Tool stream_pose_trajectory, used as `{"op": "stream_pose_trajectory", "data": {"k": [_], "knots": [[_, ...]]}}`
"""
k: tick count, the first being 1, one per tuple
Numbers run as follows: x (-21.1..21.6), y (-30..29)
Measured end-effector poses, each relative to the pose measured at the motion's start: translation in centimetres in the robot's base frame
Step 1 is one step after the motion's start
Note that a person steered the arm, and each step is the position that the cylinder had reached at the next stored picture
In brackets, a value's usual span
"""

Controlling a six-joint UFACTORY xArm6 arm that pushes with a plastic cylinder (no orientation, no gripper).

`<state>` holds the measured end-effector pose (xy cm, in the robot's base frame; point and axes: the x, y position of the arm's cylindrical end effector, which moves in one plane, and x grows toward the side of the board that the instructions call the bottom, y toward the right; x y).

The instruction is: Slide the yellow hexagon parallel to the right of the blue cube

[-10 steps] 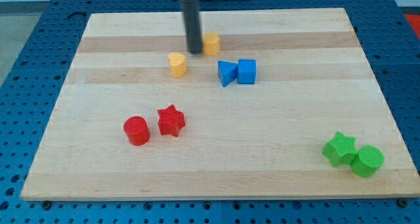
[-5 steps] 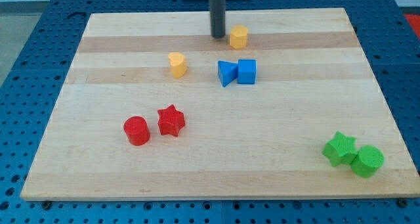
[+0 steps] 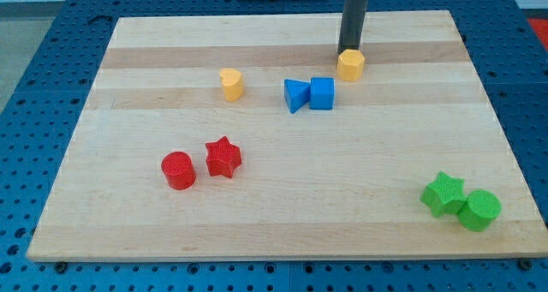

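Note:
The yellow hexagon (image 3: 350,65) lies on the wooden board, up and to the right of the blue cube (image 3: 322,93). My tip (image 3: 349,50) rests at the hexagon's top edge, touching it from the view's top. A blue triangular block (image 3: 296,95) sits against the cube's left side.
A yellow heart block (image 3: 231,84) lies left of the blue pair. A red cylinder (image 3: 178,170) and red star (image 3: 223,157) sit at lower left. A green star (image 3: 443,193) and green cylinder (image 3: 479,210) sit at lower right, near the board's edge (image 3: 282,256).
My tip has swept to the right along the top of the board, pushing the yellow hexagon right and slightly down. The other blocks have not moved.

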<state>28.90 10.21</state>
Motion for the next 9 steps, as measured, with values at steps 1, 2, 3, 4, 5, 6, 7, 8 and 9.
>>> {"op": "stream_pose_trajectory", "data": {"k": [1, 2, 3, 4, 5, 6, 7, 8, 9], "knots": [[-0.7, -1.5], [0.1, -2.3], [1.4, 0.1], [3.4, 2.1], [4.0, 2.7], [3.1, 0.4], [3.4, -1.2], [4.6, -0.1], [6.8, 0.1]]}}
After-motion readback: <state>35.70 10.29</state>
